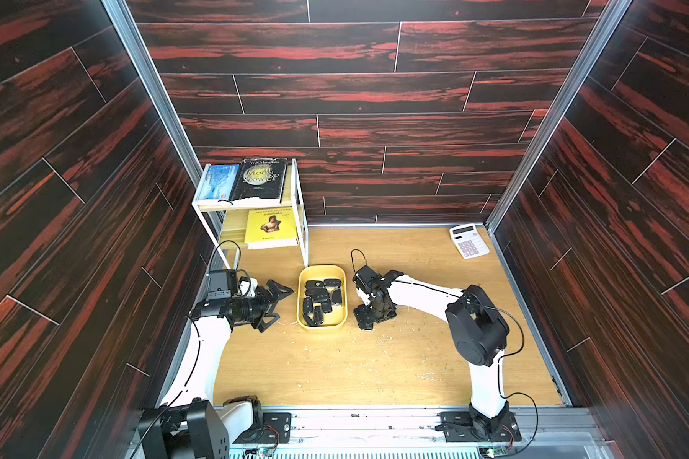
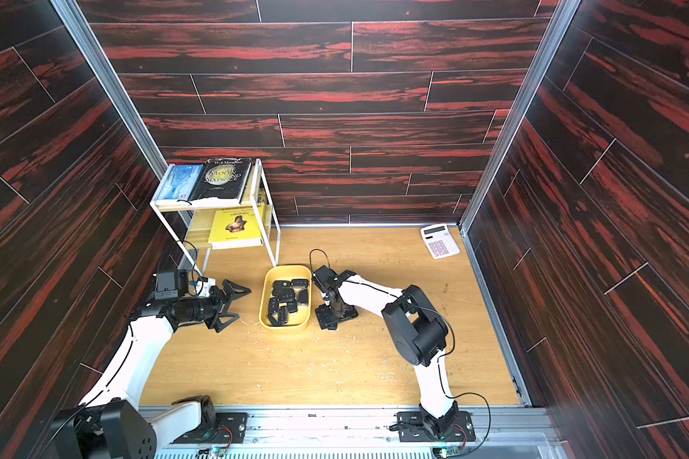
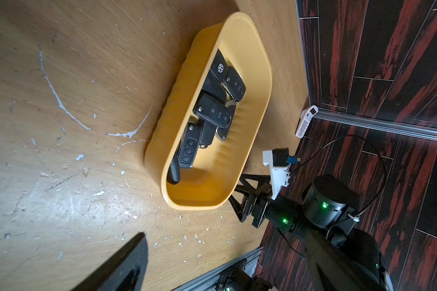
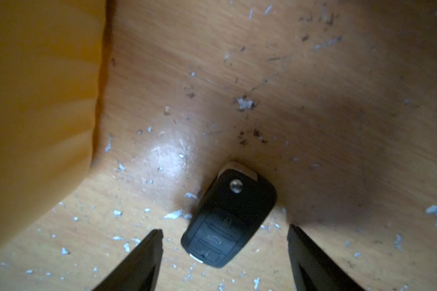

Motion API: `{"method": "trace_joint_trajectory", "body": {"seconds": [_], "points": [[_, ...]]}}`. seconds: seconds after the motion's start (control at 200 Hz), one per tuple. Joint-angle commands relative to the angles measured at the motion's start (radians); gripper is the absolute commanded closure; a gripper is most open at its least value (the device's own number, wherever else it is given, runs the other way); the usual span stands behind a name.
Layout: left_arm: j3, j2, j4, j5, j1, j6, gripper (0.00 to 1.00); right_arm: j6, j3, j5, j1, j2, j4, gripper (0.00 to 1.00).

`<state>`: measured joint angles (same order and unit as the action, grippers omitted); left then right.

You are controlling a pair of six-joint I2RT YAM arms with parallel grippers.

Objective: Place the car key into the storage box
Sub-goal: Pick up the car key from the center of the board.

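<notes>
The car key [image 4: 234, 211], a black fob with buttons and a silver stud, lies flat on the wooden table just beside the storage box. My right gripper [image 4: 225, 228] points down over it, open, with a finger on each side and gaps to the fob. In both top views the right gripper [image 1: 370, 318] [image 2: 333, 316] hides the key. The storage box [image 1: 322, 326] [image 2: 285, 326] [image 3: 263, 100] [image 4: 36, 100] is a shallow yellow bin holding several black key fobs [image 1: 321, 300]. On the box's other side my left gripper [image 1: 283, 306] [image 2: 239, 304] hovers open and empty.
A white two-tier rack [image 1: 300, 222] with books stands at the back left, close behind the box. A white calculator [image 1: 469, 241] lies in the back right corner. The table top [image 1: 374, 365] is scratched and strewn with small white chips.
</notes>
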<state>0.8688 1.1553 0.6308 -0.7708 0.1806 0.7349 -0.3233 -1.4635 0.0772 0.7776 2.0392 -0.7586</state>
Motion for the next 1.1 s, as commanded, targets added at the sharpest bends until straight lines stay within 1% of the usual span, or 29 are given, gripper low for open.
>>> {"method": "trace_joint_trajectory", "body": {"seconds": [0.0,0.07,0.14,0.19,0.261,0.381,0.501,0.646,0.787,0.962,1.097], "points": [[0.009,0.001,0.023,-0.012,0.004,-0.036,0.0,-0.014,-0.018,0.009,0.007,0.033,-0.019,0.27],[0.009,-0.005,0.022,-0.012,0.004,-0.038,0.0,-0.016,-0.017,0.013,0.008,0.035,-0.021,0.32],[0.009,-0.009,0.021,-0.014,0.003,-0.043,0.0,-0.016,-0.017,0.013,0.009,0.035,-0.022,0.41],[0.006,-0.01,0.022,-0.009,0.004,-0.046,0.0,-0.014,-0.018,0.013,0.008,0.035,-0.025,0.43],[-0.001,-0.007,0.021,-0.011,0.004,-0.049,0.0,-0.014,-0.023,0.016,0.008,0.036,-0.03,0.53],[-0.014,-0.003,0.005,-0.016,0.004,-0.042,0.0,-0.014,-0.032,0.022,0.01,0.039,-0.038,0.64],[-0.01,0.0,-0.001,-0.014,0.004,-0.043,0.0,-0.016,-0.037,0.03,0.009,0.026,-0.044,0.68],[0.008,0.013,0.001,0.004,0.005,-0.048,0.0,-0.016,-0.067,0.034,0.01,-0.005,-0.077,0.69],[0.025,0.032,0.0,0.019,0.004,-0.052,0.0,-0.013,-0.133,0.036,0.021,-0.053,-0.14,0.69],[0.061,0.088,0.005,0.083,0.004,-0.069,0.0,-0.014,-0.311,0.071,0.074,-0.08,-0.26,0.69],[0.103,0.151,0.029,0.108,0.005,-0.096,0.0,-0.016,-0.506,0.095,0.11,-0.043,-0.355,0.69]]}}
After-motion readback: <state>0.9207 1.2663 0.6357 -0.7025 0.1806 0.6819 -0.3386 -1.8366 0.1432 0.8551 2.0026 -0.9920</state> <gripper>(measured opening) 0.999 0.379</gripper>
